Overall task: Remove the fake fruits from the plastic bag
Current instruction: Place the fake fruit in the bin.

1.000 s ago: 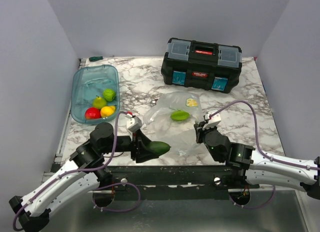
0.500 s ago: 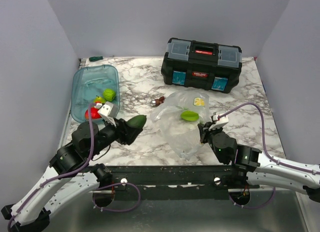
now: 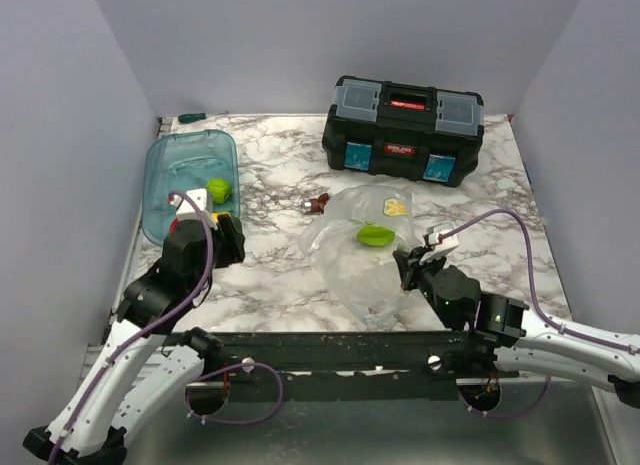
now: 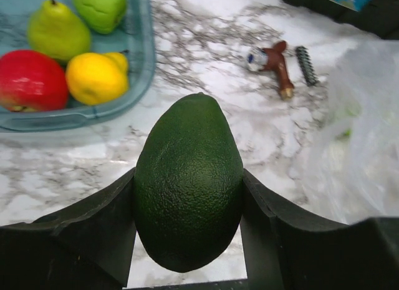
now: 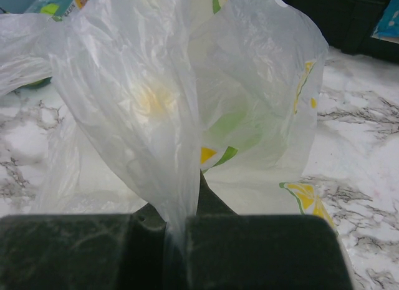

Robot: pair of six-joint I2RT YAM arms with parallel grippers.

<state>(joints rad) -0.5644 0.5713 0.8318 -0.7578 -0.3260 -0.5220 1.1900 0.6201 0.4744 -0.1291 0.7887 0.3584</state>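
Transfer step: L gripper clamps dark green fruit near teal tub; R gripper, closed, pinches plastic bag. Next, prob.: carry over tub, release.

All views (one high, two close) share the plastic bag.

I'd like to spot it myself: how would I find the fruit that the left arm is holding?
Find the teal tub at the table's left edge. By its near rim, the left arm holds an avocado. Unlike the smooth red, yellow and lime fruits in the tub, it is dark green, egg-shaped and pebbly.
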